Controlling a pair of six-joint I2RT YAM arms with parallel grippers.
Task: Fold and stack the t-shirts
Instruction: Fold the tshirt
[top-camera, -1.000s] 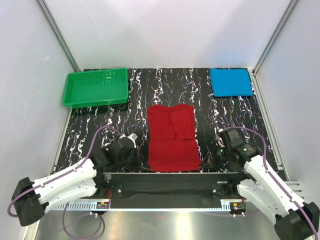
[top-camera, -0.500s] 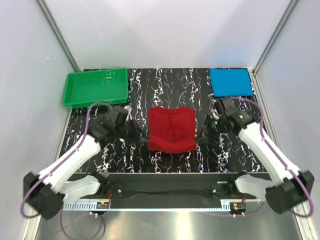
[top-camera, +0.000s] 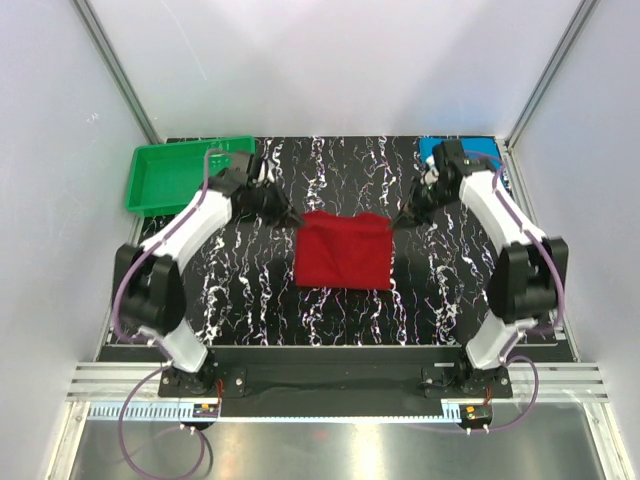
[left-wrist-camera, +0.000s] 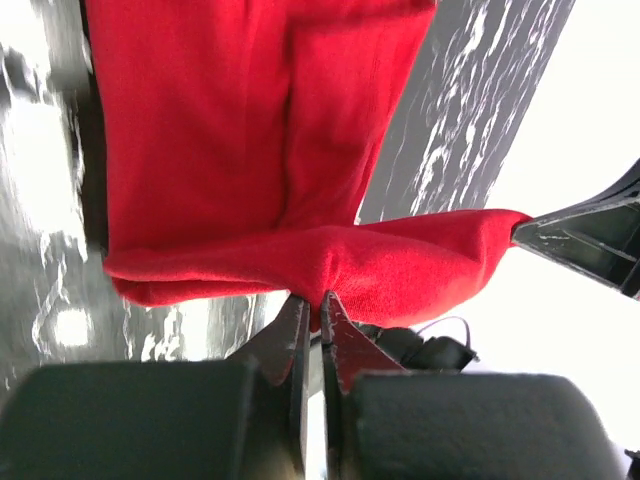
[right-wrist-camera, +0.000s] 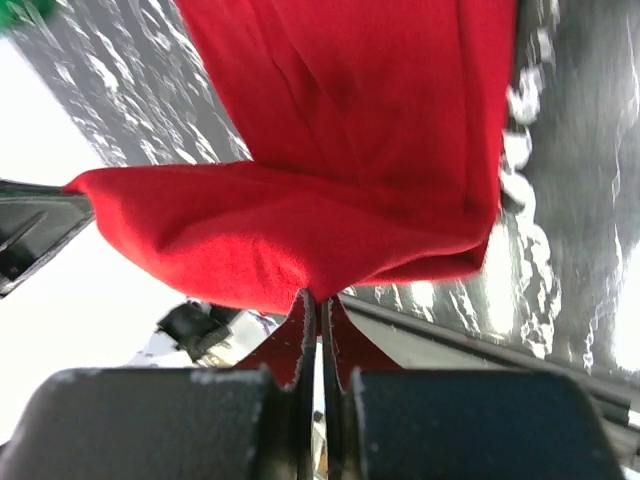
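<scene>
- The red t-shirt (top-camera: 343, 252) is seen at the centre of the overhead frame, doubled over into a roughly square shape on the black marbled table (top-camera: 330, 165).
- Its upper edge in that frame is stretched between the two grippers, one at each corner.
- The left gripper (top-camera: 287, 218) is placed at the upper left corner of the shirt. In the left wrist view its jaws are seen clenched on a pinch of red cloth at the bottom centre of the frame.
- The right gripper (top-camera: 401, 220) is placed at the upper right corner. In the right wrist view its jaws are likewise seen pressed together on a fold of the red cloth.
- In both wrist views the pinched edge is shown raised above the layer lying beneath it.
- The blue t-shirt (top-camera: 485, 149) is found at the upper right of the table as a flat folded rectangle, partly covered by the right arm.
- A green tray (top-camera: 165, 180) is seen at the upper left, its right end crossed by the left arm.
</scene>
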